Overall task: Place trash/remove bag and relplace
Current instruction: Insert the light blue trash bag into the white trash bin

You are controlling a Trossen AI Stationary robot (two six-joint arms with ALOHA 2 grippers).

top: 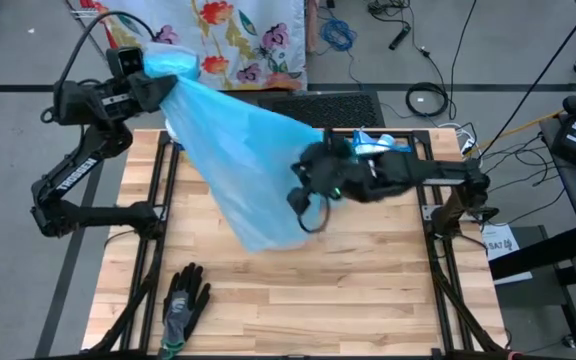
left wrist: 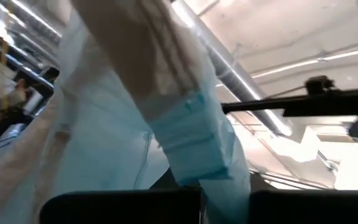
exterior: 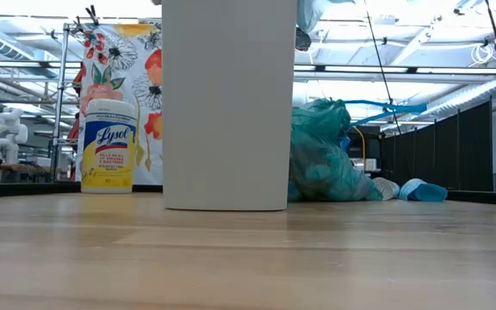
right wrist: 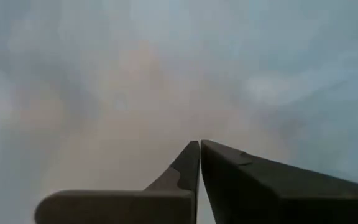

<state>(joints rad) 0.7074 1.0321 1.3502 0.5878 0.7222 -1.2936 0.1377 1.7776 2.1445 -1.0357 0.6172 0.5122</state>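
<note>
A light blue plastic bag (top: pixel 243 160) spreads in the air from the table's far left corner toward its middle, covering what lies below it. My left gripper (top: pixel 153 85), raised at that corner, is shut on the bag's bunched end (top: pixel 168 68). My right gripper (top: pixel 303 198) is shut at the bag's right side. The low view shows a white bin (exterior: pixel 225 103) standing on the table, and behind it a filled teal bag (exterior: pixel 325 159) resting on its bottom. Loose trash lies beside the teal bag. My left gripper pinches the bag's gathered rim, with its folded blue hem band (left wrist: pixel 194 146), between its two fingers; several layers are bunched together. The fingers slant upward, and the bag hangs away from them, drawn out toward the table's middle. My right gripper has its fingertips (right wrist: pixel 188 163) closed against the bag's film (right wrist: pixel 166 74), coming from the table's right and slanting down. The film fills the wrist view. How much of it lies between the fingers cannot be seen.
A black-and-grey work glove (top: pixel 183 305) lies near the table's front left. A Lysol canister (exterior: pixel 108 145) stands left of the bin. A blue-and-white packet (top: pixel 373 143) lies at the far right, by my right arm. Black frame rails run along both sides.
</note>
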